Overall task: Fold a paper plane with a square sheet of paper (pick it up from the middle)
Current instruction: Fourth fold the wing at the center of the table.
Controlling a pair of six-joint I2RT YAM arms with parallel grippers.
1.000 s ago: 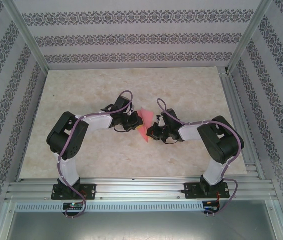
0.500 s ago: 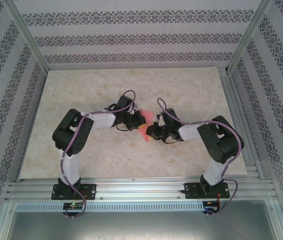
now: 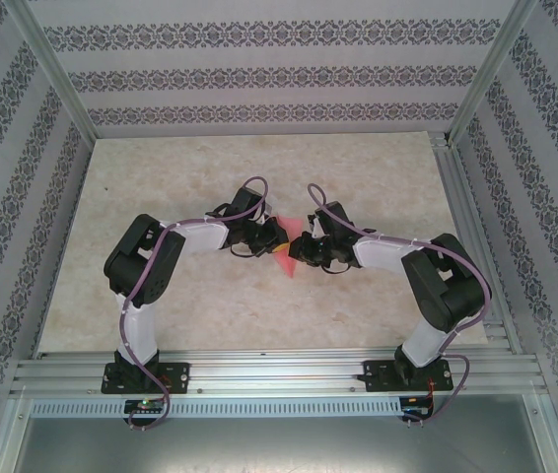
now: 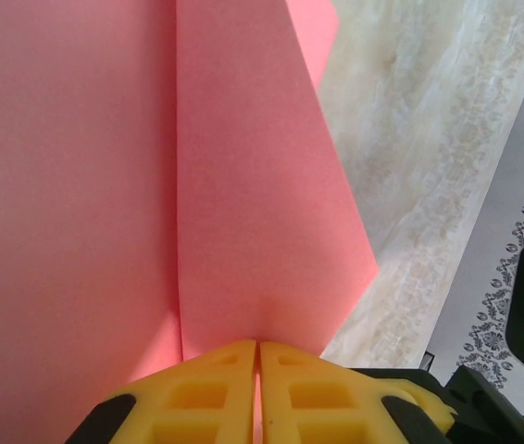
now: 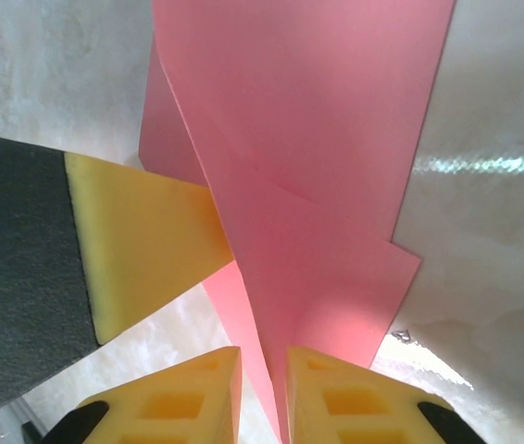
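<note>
1. The pink paper (image 3: 285,258) sits just below the middle of the overhead view, held above the pale marbled table (image 3: 161,187) between the two grippers, with its point towards the bottom of the frame.
2. The left gripper (image 4: 258,356) is clamped on the paper. At the bottom centre of its wrist view the two yellow fingers meet with only a hairline between them, and the paper's lower edge is pinched there.
3. The right gripper (image 5: 264,393) is slightly apart. A narrow gap shows between its yellow fingers at the bottom of its wrist view. The paper's edge runs down into that gap, with table visible beside it, so the paper is not squeezed.
4. The paper has a straight crease up its middle and overlapping folded layers.
5. A yellow pad on a dark grey finger (image 5: 142,250) lies against the paper at the left of the right wrist view.
6. Patterned walls (image 3: 259,79) close in the table on three sides, and a metal rail (image 3: 259,372) crosses the bottom of the overhead view. Purple cables (image 3: 252,183) loop along both arms.
7. From overhead the two black gripper heads hide most of the paper. In the left wrist view the paper blocks much of the view, with a strip of table and the patterned wall showing on the right.
8. Compared with a second ago, the left arm (image 3: 141,264) has swung its elbow towards the centre. The right arm (image 3: 449,286) has pushed its elbow outward, the grippers stand closer together, and less pink shows between them.
</note>
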